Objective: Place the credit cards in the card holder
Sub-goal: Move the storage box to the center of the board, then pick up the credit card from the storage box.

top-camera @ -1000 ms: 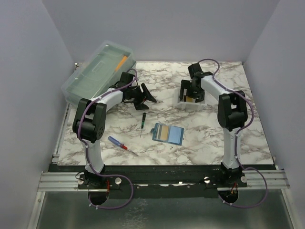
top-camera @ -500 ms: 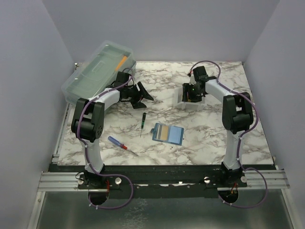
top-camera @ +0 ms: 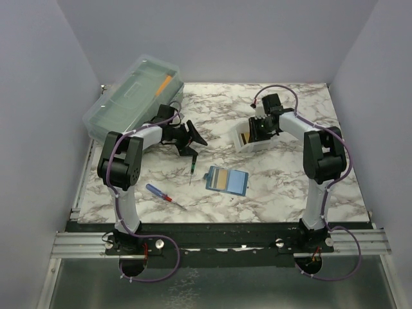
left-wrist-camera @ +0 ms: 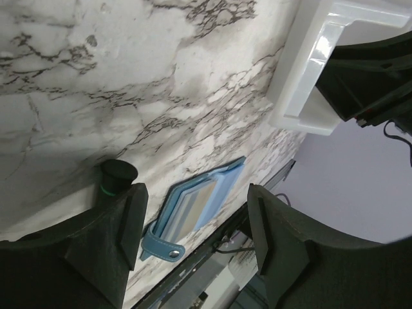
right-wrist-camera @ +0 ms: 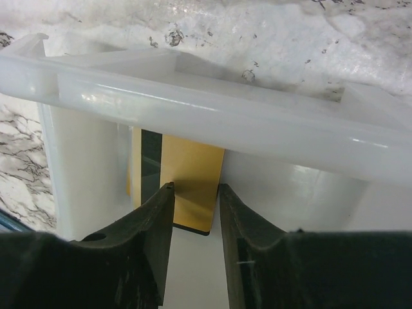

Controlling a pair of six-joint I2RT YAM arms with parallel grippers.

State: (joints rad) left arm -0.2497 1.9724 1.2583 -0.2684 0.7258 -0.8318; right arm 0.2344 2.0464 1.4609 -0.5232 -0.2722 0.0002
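Sitting at the far left of the marble-patterned table (top-camera: pixel 277 187) is a large clear lidded plastic box (top-camera: pixel 132 96); just right of it the left gripper (top-camera: pixel 191 138) is held low over the marble, its fingers spread wide with nothing between them; nearer the arm bases lies a blue-handled screwdriver with a red collar (top-camera: pixel 164 195), and right of it a small dark screwdriver with a green ring (top-camera: pixel 193 166), its handle end just beside one left finger; right of these, near the table's middle, the teal-blue folding card holder (top-camera: pixel 226 181) lies opened flat, a pale yellow card (top-camera: pixel 219 179) showing in its left half; farther back and to the right stands a small translucent white tray (top-camera: pixel 244 137), well apart from the holder; the right gripper (top-camera: pixel 259 127) reaches into it, fingers (right-wrist-camera: pixel 151 244) a narrow gap apart and clamping nothing visible; just past them a yellow-gold plastic credit card (right-wrist-camera: pixel 190 187) lies flat inside the tray, a dark stripe along its left side.
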